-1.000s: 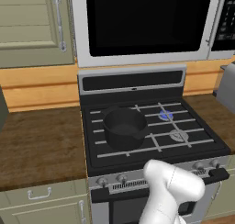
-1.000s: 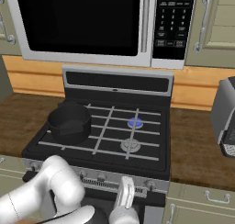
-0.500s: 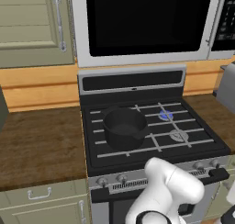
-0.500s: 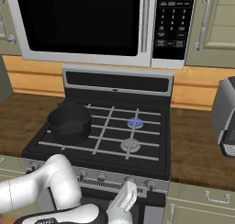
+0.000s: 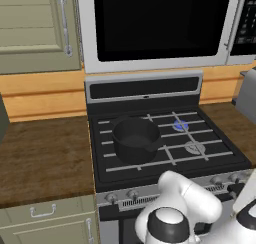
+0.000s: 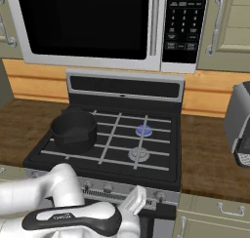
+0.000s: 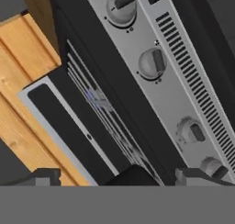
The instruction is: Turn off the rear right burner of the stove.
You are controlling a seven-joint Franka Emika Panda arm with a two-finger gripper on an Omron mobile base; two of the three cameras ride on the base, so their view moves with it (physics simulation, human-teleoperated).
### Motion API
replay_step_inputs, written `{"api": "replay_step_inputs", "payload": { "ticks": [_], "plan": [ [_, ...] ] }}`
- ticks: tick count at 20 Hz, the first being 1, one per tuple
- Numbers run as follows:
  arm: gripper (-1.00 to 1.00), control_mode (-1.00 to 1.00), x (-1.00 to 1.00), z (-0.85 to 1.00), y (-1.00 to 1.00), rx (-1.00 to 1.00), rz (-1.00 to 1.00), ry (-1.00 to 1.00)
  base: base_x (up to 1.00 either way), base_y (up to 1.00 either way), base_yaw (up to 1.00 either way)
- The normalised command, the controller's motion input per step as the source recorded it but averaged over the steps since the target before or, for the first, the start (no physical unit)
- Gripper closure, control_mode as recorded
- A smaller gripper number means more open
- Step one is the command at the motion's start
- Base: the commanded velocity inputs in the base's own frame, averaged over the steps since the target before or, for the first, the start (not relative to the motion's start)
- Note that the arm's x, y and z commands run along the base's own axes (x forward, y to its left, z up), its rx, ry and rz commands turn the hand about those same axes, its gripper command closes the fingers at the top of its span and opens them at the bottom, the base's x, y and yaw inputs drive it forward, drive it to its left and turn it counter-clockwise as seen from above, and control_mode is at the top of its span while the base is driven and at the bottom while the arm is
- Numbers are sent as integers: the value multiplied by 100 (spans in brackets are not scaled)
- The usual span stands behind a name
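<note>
The rear right burner (image 5: 180, 124) glows blue at the back right of the stove (image 5: 150, 168), behind the dull grey front right burner (image 5: 194, 147) and to the right of the black pot (image 5: 135, 138) on the left side. Turning it off depends on one of the silver knobs (image 7: 153, 62) along the stove's front panel, so what counts is where those knobs lie from the gripper (image 7: 114, 175). The hand view is rolled: the knob row runs diagonally from upper middle to lower right, with the vent slots beyond it, and the stovetop and its blue flame spread to the left. The two nearest knobs sit just above the right fingertip (image 7: 188, 175), so the row lies ahead and toward that finger's side. Which knob governs the rear right burner I cannot read from the panel; by position, probably one of the pair at the right end. The fingertips stand wide apart at the bottom corners with nothing between them. In the right base view the hand hangs low before the panel, left of centre.
</note>
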Motion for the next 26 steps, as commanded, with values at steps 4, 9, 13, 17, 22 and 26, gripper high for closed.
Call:
{"api": "replay_step_inputs", "payload": {
  "ticks": [4, 9, 13, 17, 22, 26],
  "plan": [
    [-100, -100, 0, -42, 0, 7, 0, -8, 0, 0, 0],
    [-100, -100, 5, -40, 0, 8, 0, -13, 0, 0, 0],
    [-100, -100, 8, -28, 0, -1, 7, -18, 0, 0, 0],
    [-100, -100, 11, -24, -5, -3, 2, -17, 0, 0, 0],
    [-100, -100, 10, -16, -45, 0, 5, -9, 0, 0, 0],
    [-100, -100, 14, -21, -50, -2, 4, -6, 0, 0, 0]
  ]
}}
